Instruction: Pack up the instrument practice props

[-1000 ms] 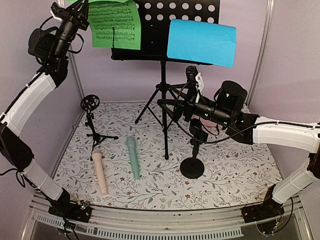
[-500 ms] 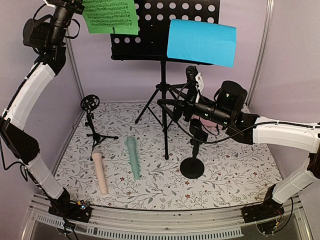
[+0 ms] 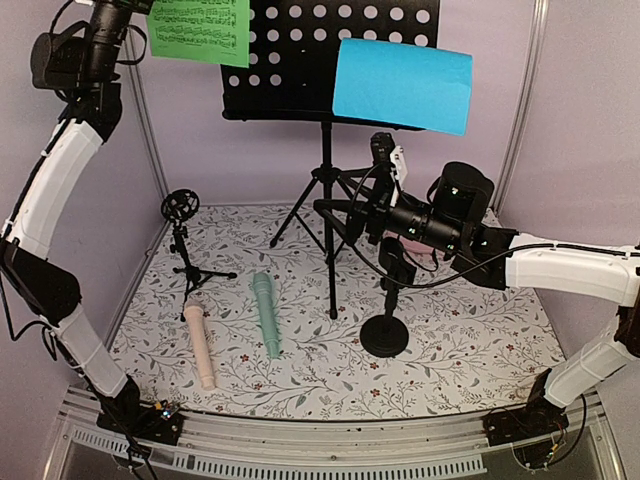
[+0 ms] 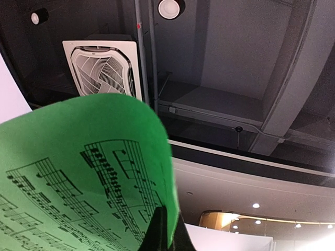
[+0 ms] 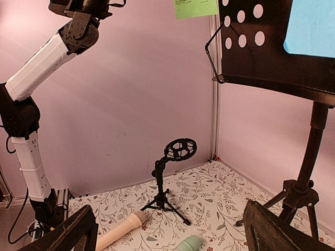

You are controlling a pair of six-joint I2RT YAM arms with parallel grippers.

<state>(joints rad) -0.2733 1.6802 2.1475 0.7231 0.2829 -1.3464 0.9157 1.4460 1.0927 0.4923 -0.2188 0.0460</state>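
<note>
The black perforated music rack stands on tripod legs at the back, with the blue sheet resting on it. My left gripper is raised at the top left and shut on the edge of the green music sheet, which hangs clear of the rack; the pinch shows in the left wrist view. My right gripper is open and empty in mid-air by the rack's pole. The mint microphone and pink microphone lie on the mat. One mic support stands at the left, another under my right arm.
The floral mat is walled by pink panels on the left, back and right. The rack's tripod legs spread across the back middle. A bit of a pink plate shows behind my right arm. The right wrist view shows the left support.
My left gripper has lifted the green sheet up and to the left, off the music rack. The right arm has not moved.
</note>
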